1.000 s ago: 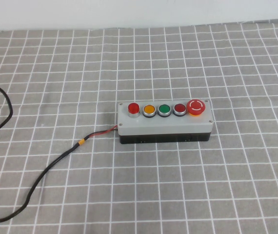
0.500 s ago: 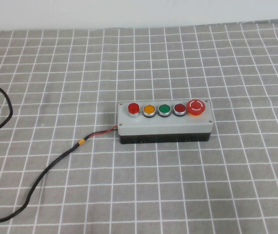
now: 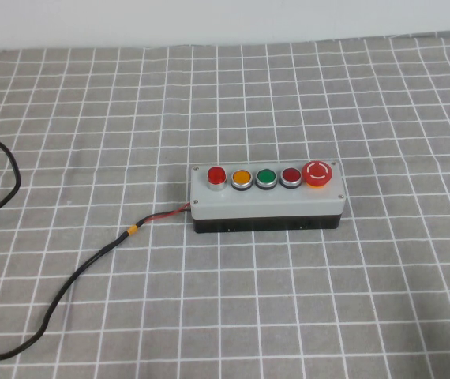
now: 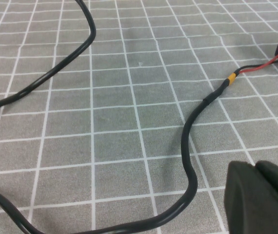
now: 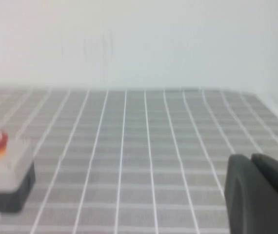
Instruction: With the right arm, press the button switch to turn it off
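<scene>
Right gripper [image 5: 250,163] gone rightward, left gripper [image 4: 255,168] beside cable [image 4: 189,146]

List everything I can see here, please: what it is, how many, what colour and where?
button switch: one, bright red, leftmost on the box
other buttons: four, orange, green, maroon, red-orange mushroom, in a row to its right
box: one, grey on a black base, mid-table
cable: one, black with red wire and yellow band, running from the box's left end towards the near left
tablecloth: one, grey with white grid
left end effector: black, near the cable, seen by its wrist camera and at the high view's near left corner
right end effector: black, off the box's mushroom end, seen only by its wrist camera
</scene>
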Robot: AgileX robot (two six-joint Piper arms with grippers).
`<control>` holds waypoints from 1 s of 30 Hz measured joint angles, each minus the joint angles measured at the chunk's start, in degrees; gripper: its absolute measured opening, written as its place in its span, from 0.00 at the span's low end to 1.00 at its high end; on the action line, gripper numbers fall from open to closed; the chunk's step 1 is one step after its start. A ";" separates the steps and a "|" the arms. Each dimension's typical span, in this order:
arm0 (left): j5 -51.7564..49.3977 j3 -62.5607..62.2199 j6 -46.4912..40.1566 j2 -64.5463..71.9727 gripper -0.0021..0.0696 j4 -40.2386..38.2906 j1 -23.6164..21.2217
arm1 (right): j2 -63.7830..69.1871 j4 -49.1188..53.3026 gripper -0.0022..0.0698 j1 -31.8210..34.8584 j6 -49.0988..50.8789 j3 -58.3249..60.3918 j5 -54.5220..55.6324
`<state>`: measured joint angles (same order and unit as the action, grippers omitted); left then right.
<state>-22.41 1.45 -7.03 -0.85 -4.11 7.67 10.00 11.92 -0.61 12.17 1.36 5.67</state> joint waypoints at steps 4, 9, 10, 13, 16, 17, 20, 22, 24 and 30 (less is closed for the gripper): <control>0.00 0.00 0.00 0.00 0.02 0.00 0.00 | -5.90 0.00 0.01 0.24 1.71 0.05 -3.10; 0.00 0.00 0.00 0.00 0.02 0.00 0.00 | -10.38 0.00 0.01 -1.74 2.02 0.05 -9.50; 0.00 0.00 0.00 0.00 0.02 0.00 0.00 | -10.46 0.00 0.01 -2.07 2.12 0.05 -10.45; 0.00 0.00 0.00 0.00 0.02 0.00 0.00 | -10.46 0.00 0.01 -2.70 2.12 0.05 -11.89; 0.00 0.00 0.00 0.00 0.02 0.00 0.00 | -10.46 0.00 0.01 -2.70 2.12 0.05 -11.99; 0.00 0.00 0.00 0.00 0.02 0.00 0.00 | -10.46 0.00 0.01 -2.70 2.12 0.05 -12.01; 0.00 0.00 0.00 0.00 0.02 0.00 0.00 | -10.46 -0.21 0.01 -2.70 2.12 0.05 -12.34; 0.00 0.00 0.00 0.00 0.02 0.00 0.00 | -10.46 -3.54 0.01 -2.70 -0.19 0.05 -13.53; 0.00 0.00 0.00 0.00 0.02 0.00 0.00 | -10.46 -11.44 0.01 -2.70 -8.99 0.05 -15.29; 0.00 0.00 0.00 0.00 0.02 0.00 0.00 | -10.46 -26.60 0.01 -1.93 -26.84 0.05 -23.17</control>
<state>-22.41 1.45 -7.03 -0.85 -4.11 7.67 -0.46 -14.68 -2.53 -14.66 1.42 -17.50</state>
